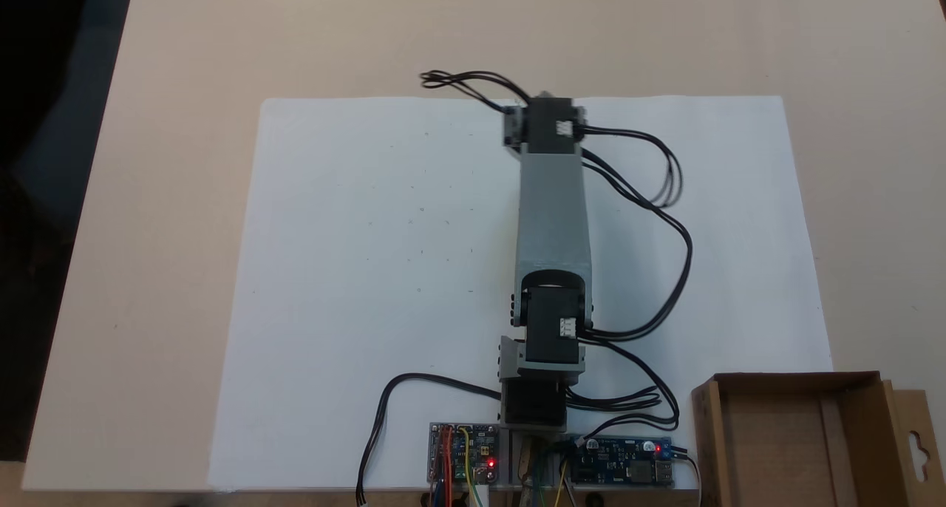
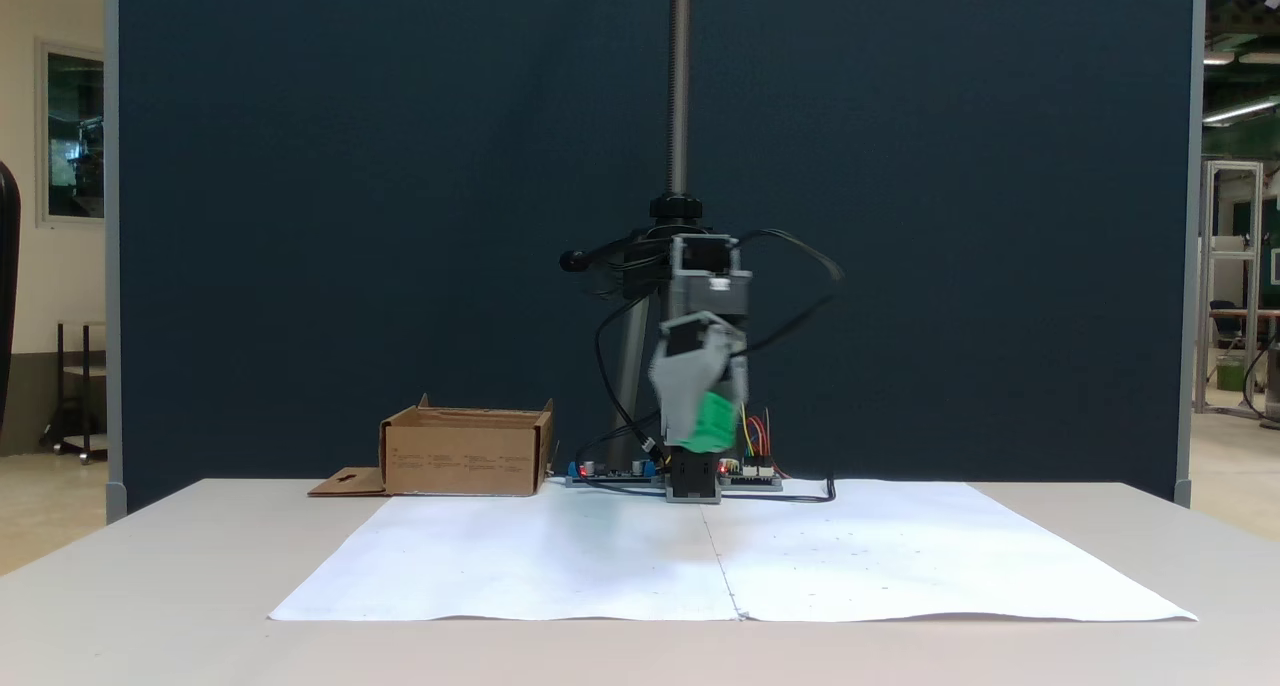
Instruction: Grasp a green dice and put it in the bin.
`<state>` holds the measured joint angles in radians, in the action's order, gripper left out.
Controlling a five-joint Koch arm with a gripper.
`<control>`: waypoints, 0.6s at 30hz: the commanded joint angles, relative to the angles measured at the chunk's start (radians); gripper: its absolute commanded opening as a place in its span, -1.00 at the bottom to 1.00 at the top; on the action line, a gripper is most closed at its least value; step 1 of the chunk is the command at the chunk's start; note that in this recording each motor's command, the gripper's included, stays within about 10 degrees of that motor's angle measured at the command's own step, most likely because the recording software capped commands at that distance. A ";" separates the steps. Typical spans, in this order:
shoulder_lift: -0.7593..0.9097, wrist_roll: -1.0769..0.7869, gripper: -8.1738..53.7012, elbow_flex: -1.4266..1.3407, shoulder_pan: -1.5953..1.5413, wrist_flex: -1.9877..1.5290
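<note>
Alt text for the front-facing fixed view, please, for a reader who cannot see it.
The gripper holds the green dice in the air above the white paper sheet, in front of the arm's base. The bin, a cardboard box, stands on the table to the left.

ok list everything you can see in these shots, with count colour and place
dice: one, green, held in the gripper above the paper
bin: one, brown cardboard, at the paper's corner near the arm's base
paper: one sheet, white, flat on the table
table: one, beige
boards: two, with red lights, by the arm's base
partition: one, dark blue, behind the table
cables: several, black, looping off the arm
arm: one, grey and black, stretched over the paper
gripper: one, grey, shut on the dice
</note>
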<state>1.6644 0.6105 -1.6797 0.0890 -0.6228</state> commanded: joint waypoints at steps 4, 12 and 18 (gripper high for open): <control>0.083 -0.184 -0.22 0.017 0.199 0.074; 0.120 -0.253 -0.22 0.086 0.428 0.089; 0.206 -0.327 -0.22 0.098 0.646 0.078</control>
<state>1.8224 0.3682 -1.6429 0.6903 -0.6029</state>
